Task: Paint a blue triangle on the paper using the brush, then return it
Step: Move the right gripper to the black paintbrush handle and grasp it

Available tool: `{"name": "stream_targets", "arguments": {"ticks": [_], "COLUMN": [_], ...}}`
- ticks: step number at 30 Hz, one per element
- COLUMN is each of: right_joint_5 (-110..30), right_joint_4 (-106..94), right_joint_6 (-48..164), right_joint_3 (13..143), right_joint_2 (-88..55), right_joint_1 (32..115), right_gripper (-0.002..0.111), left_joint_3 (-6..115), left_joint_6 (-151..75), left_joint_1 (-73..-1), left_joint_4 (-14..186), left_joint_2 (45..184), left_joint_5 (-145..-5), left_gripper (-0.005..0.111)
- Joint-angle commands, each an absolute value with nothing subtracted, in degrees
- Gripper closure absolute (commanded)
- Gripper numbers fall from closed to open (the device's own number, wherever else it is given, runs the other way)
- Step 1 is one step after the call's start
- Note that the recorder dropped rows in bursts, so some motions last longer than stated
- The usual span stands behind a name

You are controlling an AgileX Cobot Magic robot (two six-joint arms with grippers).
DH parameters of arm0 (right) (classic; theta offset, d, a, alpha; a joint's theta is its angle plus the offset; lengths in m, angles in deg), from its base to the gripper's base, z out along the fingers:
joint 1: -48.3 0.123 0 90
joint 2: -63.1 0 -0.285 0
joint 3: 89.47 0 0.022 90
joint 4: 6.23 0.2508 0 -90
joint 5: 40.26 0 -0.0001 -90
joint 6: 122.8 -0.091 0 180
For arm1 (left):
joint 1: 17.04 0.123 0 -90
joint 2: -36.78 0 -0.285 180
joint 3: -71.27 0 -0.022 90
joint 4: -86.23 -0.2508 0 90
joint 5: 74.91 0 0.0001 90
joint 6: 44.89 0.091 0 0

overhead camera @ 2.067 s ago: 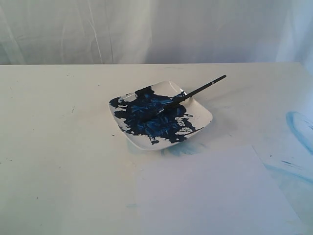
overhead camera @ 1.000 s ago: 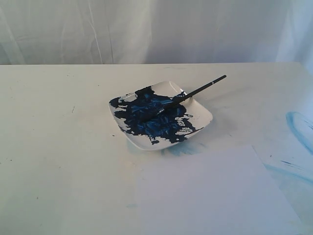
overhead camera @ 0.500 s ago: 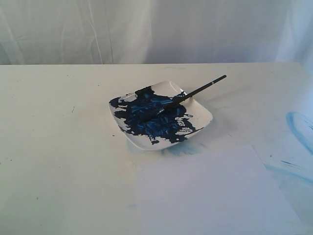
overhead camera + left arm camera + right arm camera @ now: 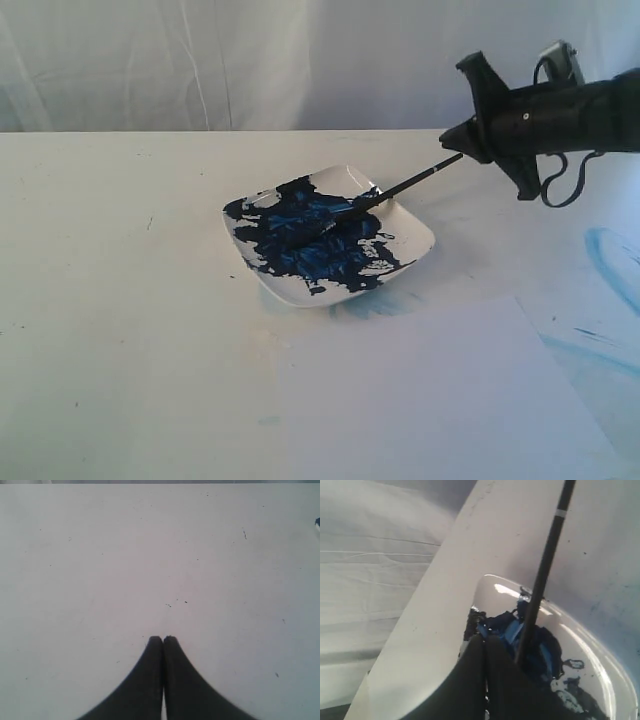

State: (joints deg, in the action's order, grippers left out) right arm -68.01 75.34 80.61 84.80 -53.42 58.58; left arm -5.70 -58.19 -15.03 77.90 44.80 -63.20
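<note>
The brush (image 4: pixel 410 183) lies with its bristles in the blue paint of the white dish (image 4: pixel 415 232), and its black handle sticks out over the far right rim. My right gripper (image 4: pixel 447 137) hovers just above the handle's free end. In the right wrist view its fingers (image 4: pixel 485 637) are shut together, and the brush (image 4: pixel 547 555) runs beside them, not between them. The paper (image 4: pixel 440 390) lies blank in front of the dish. No blue triangle shows on it. My left gripper (image 4: pixel 163 638) is shut over bare tabletop and is out of the exterior view.
Pale light-blue curved smears (image 4: pixel 610 260) mark the tabletop at the right edge. A faint blue stain (image 4: pixel 375 303) lies under the dish's near rim. A white cloth backdrop (image 4: pixel 300 60) hangs behind the table's far edge.
My right arm has come into the exterior view from the right and now hangs over the brush handle's end. The brush, dish and paper have not moved.
</note>
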Motion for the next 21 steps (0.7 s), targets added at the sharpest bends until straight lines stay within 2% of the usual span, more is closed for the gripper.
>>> {"name": "stream_targets", "arguments": {"ticks": [1, 3, 6, 8, 9, 11, 13, 21], "right_joint_5": [-66.77, -67.18, -67.48, -67.98, -68.71, -69.6, -70.38, -69.43], "right_joint_4": [76.4, 76.65, 76.65, 76.65, 76.87, 77.94, 77.95, 78.75], "right_joint_6": [81.54, 83.06, 83.06, 83.06, 82.83, 82.83, 82.83, 82.51], "right_joint_3": [86.82, 88.36, 90.73, 92.28, 93.54, 95.26, 97.04, 102.09], "right_joint_2": [-57.84, -59.59, -62.13, -63.77, -65.32, -67.36, -69.51, -74.77], "right_joint_1": [58.59, 58.59, 58.59, 58.59, 58.59, 58.59, 58.72, 60.97], "right_gripper": [0.108, 0.105, 0.095, 0.085, 0.075, 0.063, 0.059, 0.059], "left_joint_3": [-5.95, -5.95, -5.95, -5.95, -5.95, -5.95, -5.95, -5.95], "left_joint_6": [-58.6, -58.6, -58.6, -58.6, -58.6, -58.6, -58.6, -58.6], "left_joint_1": [-14.77, -14.77, -14.77, -14.77, -14.77, -14.77, -14.77, -14.77], "left_joint_4": [78.06, 78.06, 78.06, 78.06, 78.06, 78.06, 78.06, 78.06], "left_joint_2": [44.57, 44.57, 44.57, 44.57, 44.57, 44.57, 44.57, 44.57], "left_joint_5": [-63.31, -63.31, -63.31, -63.31, -63.31, -63.31, -63.31, -63.31], "left_gripper": [0.107, 0.107, 0.107, 0.107, 0.107, 0.107, 0.107, 0.107]}}
